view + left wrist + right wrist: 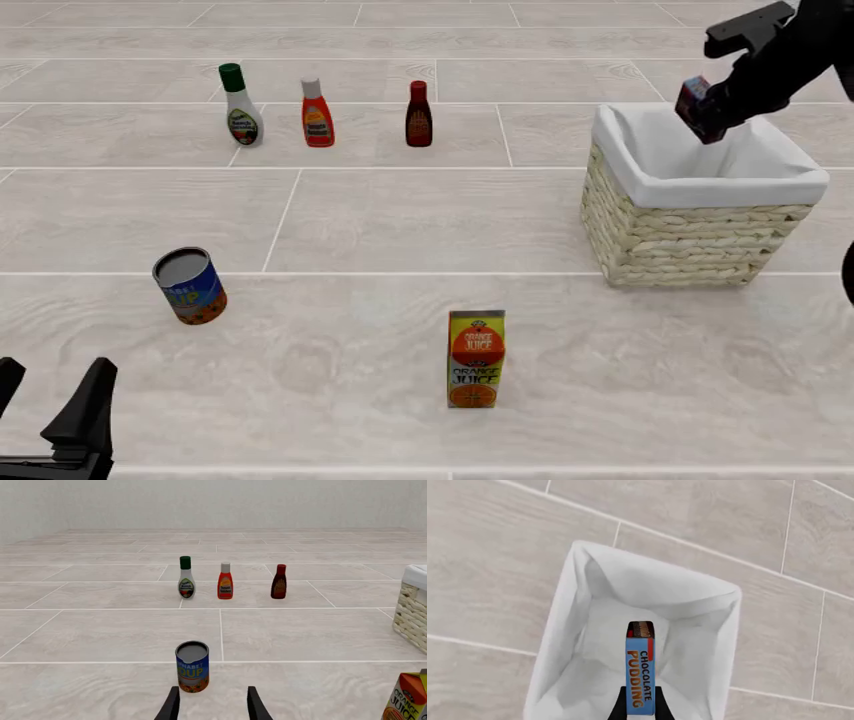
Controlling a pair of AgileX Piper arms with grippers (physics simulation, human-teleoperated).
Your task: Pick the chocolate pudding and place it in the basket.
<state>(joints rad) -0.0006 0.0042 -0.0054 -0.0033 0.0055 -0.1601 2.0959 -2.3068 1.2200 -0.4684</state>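
Right end effector (705,118) clamped on the pudding (693,104), both fingers against its flat sides. Pick is done. Pudding hangs in the air over the basket (627,215), above the white liner and clear of the rim; the right wrist view looks straight down past the box into the cloth-lined hollow, so alignment looks good. Not yet released, not yet resting inside. Left to do, in my judgement: lower a little, part the fingers, withdraw.

Left end effector (212,706) idle near the front left corner of the counter, fingers apart, nothing between them; the soup can (192,666) stands just ahead of it.

Legible writing:
- pudding, blue face: "CHOCOLATE PUDDING"
- carton (477,358), near the front edge: "ORANGE JUICE"
- soup can: partial, "…HABET …UP"
- three bottles (316,113) in a row toward the far edge: labels too small to read.
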